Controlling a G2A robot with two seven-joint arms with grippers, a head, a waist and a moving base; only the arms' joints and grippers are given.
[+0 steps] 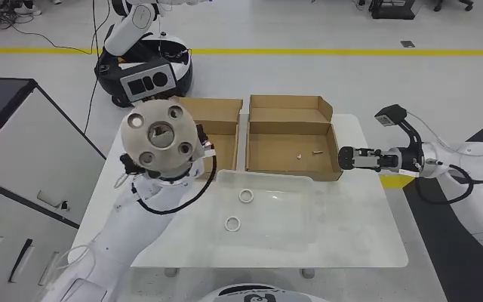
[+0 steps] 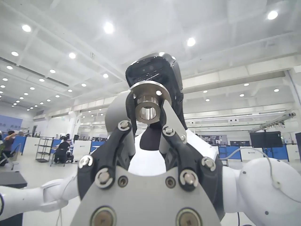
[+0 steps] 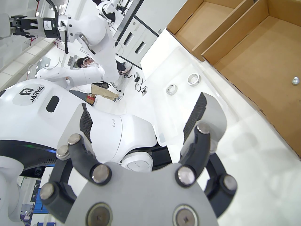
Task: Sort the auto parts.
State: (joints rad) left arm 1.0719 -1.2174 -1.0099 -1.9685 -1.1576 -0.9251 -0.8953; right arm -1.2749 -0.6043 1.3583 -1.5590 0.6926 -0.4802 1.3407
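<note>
Left gripper (image 2: 148, 108): raised high above the table's left side, close under the top camera. Fingers clamped on a flanged hub (image 1: 158, 136), pinching its short collar from both sides. The flange with its bolt holes faces up; the bore is splined inside.

Clear tray (image 1: 283, 215): centre of the white table (image 1: 362, 234), on the side nearest the robot. Holds two metal rings, well apart. Near ring (image 1: 232, 223) lies flat towards the tray's left front. Far ring (image 1: 245, 196) lies flat close to the tray's back wall.

Right gripper (image 3: 143, 102): turned sideways over the table's right side, tips just beside the right wall of the right box (image 1: 279, 151). Fingers spread wide, nothing between the pads.

Right box: open brown cardboard, behind the tray, lid flap folded back. Two small metal parts on its floor, one pale (image 1: 299, 157), one like a short pin (image 1: 317, 151), near each other.

Left box (image 1: 223, 147): open cardboard, beside the right box with a narrow gap between them; partly hidden under the raised arm. Contents: cannot tell.

Another robot (image 1: 143, 72) stands on the floor beyond the table.
</note>
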